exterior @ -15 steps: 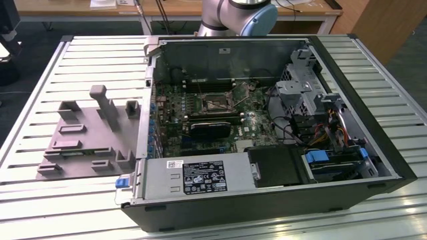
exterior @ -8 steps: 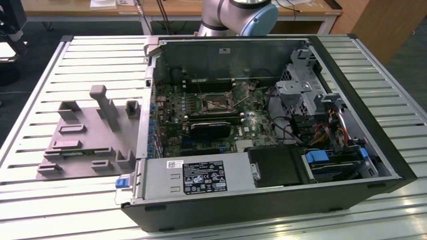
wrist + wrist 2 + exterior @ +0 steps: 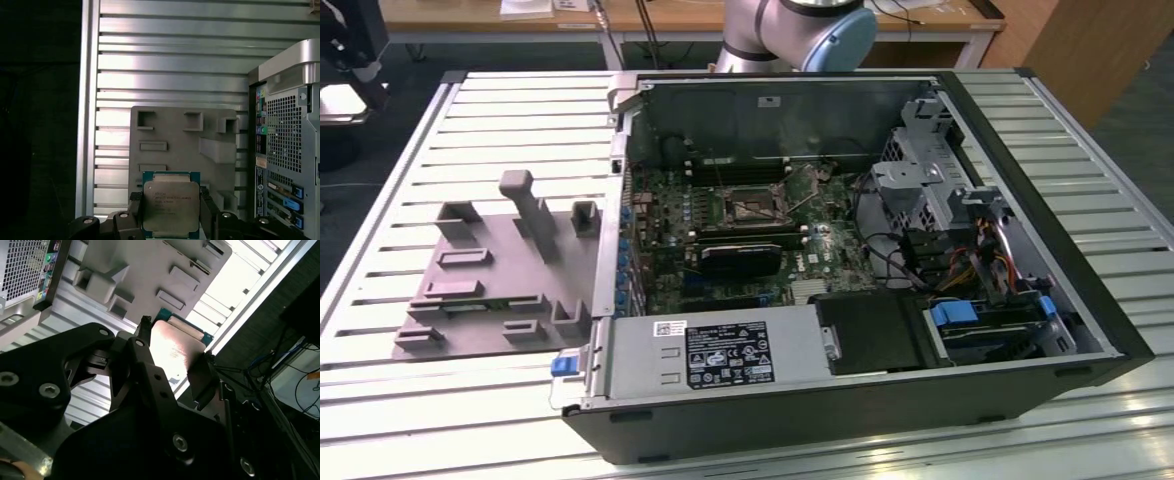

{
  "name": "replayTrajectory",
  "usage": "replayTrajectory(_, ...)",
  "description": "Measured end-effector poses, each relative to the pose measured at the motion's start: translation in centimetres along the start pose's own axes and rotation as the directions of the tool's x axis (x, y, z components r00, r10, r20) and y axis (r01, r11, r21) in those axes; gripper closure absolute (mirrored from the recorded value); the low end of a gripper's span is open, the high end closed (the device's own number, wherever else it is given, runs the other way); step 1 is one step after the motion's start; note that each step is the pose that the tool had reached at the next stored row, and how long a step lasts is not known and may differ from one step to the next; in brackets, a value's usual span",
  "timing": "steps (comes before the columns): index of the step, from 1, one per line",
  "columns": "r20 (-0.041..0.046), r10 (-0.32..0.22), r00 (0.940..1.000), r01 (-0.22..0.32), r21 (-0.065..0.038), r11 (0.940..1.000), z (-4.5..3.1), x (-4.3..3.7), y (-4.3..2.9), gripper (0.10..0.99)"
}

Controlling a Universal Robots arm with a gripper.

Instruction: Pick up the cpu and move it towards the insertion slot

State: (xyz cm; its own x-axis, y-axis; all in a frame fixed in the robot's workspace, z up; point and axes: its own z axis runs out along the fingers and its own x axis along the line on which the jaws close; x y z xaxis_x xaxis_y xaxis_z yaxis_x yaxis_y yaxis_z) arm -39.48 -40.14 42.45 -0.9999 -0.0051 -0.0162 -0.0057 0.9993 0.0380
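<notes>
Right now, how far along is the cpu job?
Done: the pincer is shut on the cpu and holds it clear of the grey fixture plate. In hand: the chip hangs by that plate, outside the computer case. Left: it has not reached the insertion slot inside the case.

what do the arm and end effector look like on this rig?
Arm: silver-grey tubular joint with a pale blue cap. End effector: matte black, angular linkage plates fastened with silver screws, ending in two slim black fingers.
</notes>
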Motion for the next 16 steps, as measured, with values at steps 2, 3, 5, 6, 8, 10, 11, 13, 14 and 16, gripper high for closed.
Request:
replayTrajectory(2,-0.0002,0.000,1.0000,0.000,0.000,1.0000,0.01,-0.36,0.00,0.545)
replayTrajectory(3,-0.0005,0.000,1.0000,0.000,0.000,1.0000,0.01,-0.57,0.00,0.545)
replayTrajectory(5,-0.0010,0.000,1.0000,0.000,0.000,1.0000,0.01,-1.04,-0.01,0.545)
replayTrajectory(6,-0.0013,0.000,1.0000,0.000,0.000,1.0000,0.02,-1.36,-0.01,0.545)
replayTrajectory(8,-0.0025,0.000,1.0000,0.000,0.000,1.0000,0.03,-2.03,-0.01,0.545)
replayTrajectory(10,-0.0041,0.000,1.0000,0.000,0.000,1.0000,0.04,-2.76,-0.02,0.545)
replayTrajectory(11,-0.0048,0.000,1.0000,0.000,0.000,1.0000,0.05,-3.15,-0.01,0.545)
replayTrajectory(13,-0.0066,0.000,1.0000,0.000,0.000,1.0000,0.07,-3.97,-0.02,0.545)
replayTrajectory(14,-0.0075,0.000,1.0000,0.000,0.000,1.0000,0.07,-4.37,-0.03,0.545)
replayTrajectory(16,-0.0093,0.000,1.0000,0.000,0.000,1.0000,0.08,-5.18,-0.03,0.545)
